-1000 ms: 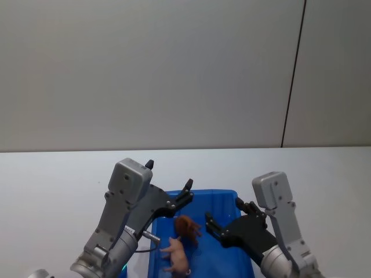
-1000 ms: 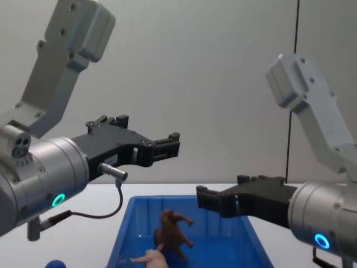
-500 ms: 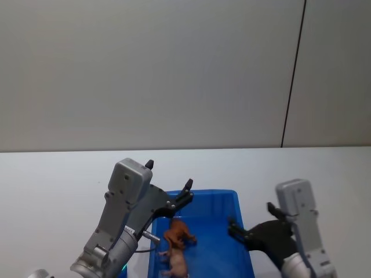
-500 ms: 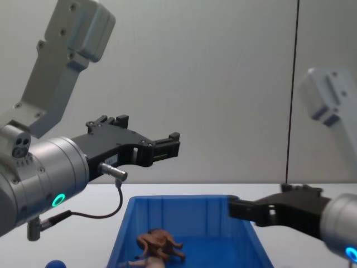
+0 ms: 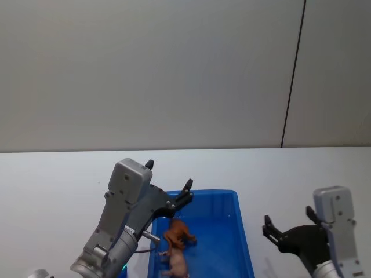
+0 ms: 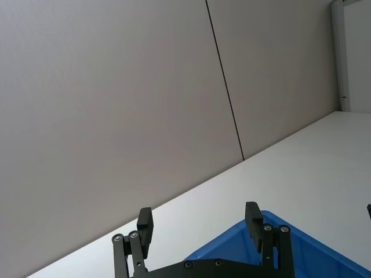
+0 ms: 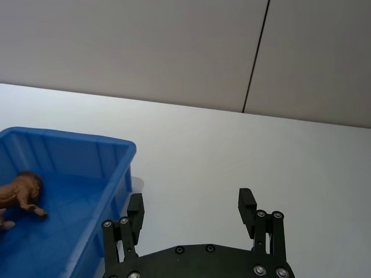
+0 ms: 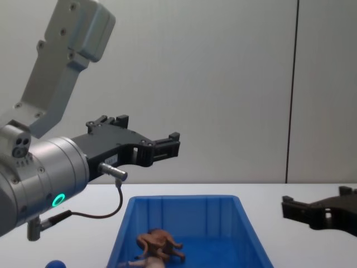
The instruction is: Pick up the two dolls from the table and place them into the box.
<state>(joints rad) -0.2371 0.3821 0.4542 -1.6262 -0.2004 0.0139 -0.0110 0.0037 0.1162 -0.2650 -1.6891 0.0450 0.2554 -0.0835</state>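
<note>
The brown doll [image 5: 178, 232] and pink doll [image 5: 177, 264] lay in the box [image 5: 243, 237], below your open, empty left hand [image 5: 169, 175] and left of your open, empty right hand [image 7: 191, 198], so you probably needed only retreat clear of its rim.

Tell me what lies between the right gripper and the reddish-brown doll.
In the right wrist view, the wall of the box and a strip of bare table separate the right gripper from the reddish-brown doll.
</note>
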